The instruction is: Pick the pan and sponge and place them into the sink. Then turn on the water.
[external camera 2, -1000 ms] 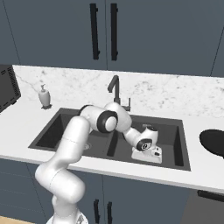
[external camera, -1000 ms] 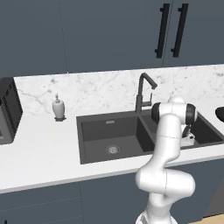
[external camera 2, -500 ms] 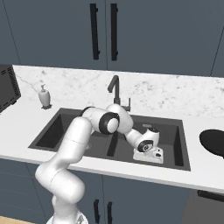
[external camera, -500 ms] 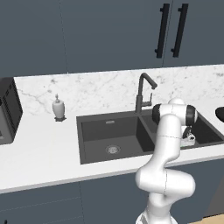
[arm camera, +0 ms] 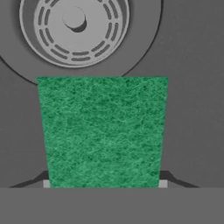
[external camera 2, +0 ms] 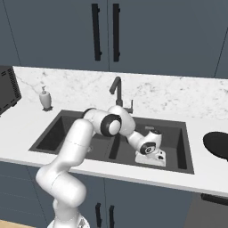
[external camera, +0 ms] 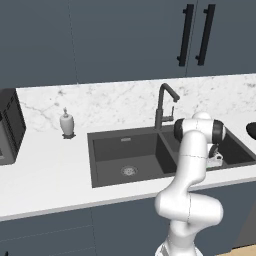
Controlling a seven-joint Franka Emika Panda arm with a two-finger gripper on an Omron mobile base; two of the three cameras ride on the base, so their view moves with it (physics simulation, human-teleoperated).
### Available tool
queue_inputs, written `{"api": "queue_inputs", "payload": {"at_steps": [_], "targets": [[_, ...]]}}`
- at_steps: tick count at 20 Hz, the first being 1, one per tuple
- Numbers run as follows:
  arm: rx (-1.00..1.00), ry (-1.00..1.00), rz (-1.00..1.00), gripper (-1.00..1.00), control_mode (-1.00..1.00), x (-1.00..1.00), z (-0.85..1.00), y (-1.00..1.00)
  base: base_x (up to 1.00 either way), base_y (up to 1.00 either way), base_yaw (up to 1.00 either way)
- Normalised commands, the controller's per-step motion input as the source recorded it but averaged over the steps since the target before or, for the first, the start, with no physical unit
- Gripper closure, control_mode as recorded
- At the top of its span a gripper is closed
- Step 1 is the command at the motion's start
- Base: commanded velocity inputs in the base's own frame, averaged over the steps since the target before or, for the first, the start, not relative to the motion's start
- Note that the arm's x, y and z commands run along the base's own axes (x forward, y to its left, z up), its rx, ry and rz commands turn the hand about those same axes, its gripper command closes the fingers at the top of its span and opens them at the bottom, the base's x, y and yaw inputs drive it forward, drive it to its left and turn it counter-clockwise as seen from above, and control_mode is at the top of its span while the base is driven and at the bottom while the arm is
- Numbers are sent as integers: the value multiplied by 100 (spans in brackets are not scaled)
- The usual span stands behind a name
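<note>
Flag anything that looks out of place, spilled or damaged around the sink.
Nothing is spilled or damaged. The square green sponge sits between the gripper fingers, low in the right basin of the dark grey double sink, just short of the round metal drain. The black frying pan rests on the counter.

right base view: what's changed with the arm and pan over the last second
Barely anything. The hand stays low in the right basin of the sink, the green sponge between its fingers near the drain. The pan still sits on the counter to the right.
</note>
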Motion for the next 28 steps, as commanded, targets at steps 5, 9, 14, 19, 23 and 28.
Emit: {"api": "queue_inputs", "payload": {"at_steps": [5, 9, 14, 19, 23, 28], "targets": [[0, 3, 0, -100, -100, 0, 50, 0, 0, 0, 0], [0, 0, 0, -100, -100, 0, 92, 2, 0, 0, 0], [0, 0, -4, -100, -100, -6, 92, 0, 0, 0, 0], [0, -1, -4, -100, -100, -20, 60, 0, 0, 0, 0], [0, -5, -5, -100, -100, -26, 44, 0, 0, 0, 0], [0, -2, -6, -100, -100, -26, 58, 2, 0, 0, 0]]}}
